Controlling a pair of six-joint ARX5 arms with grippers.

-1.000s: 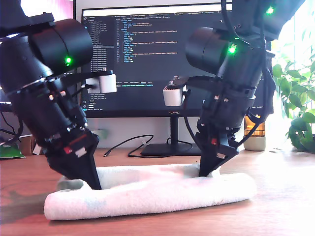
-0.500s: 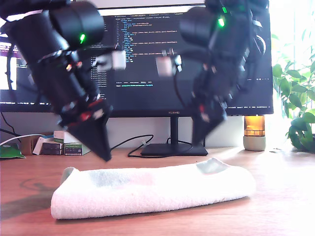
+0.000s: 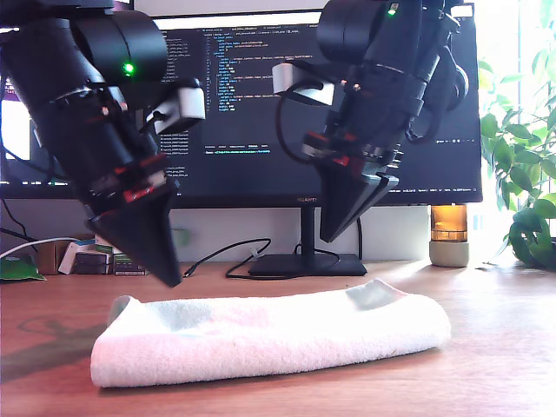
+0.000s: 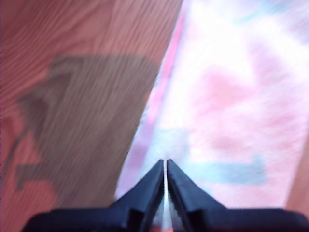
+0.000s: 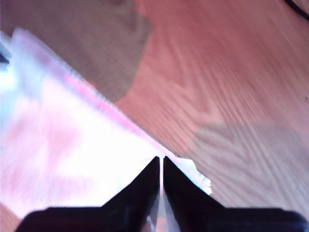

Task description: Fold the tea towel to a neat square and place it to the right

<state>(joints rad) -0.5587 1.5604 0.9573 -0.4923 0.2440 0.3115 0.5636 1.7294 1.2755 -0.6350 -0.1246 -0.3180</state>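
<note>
A: Tea towel (image 3: 269,337), the fluffy pastel-checked terry cloth, lies in a long roll-like fold on the brown wooden counter (image 3: 495,365), its long axis across the exterior view.

B: And the 2 end effectors?

A: My first gripper (image 4: 165,166) and my second gripper (image 5: 161,162) both hover above it, jaws pressed together, empty. From these views I cannot tell which arm is which, so neither which is nearer.
</note>
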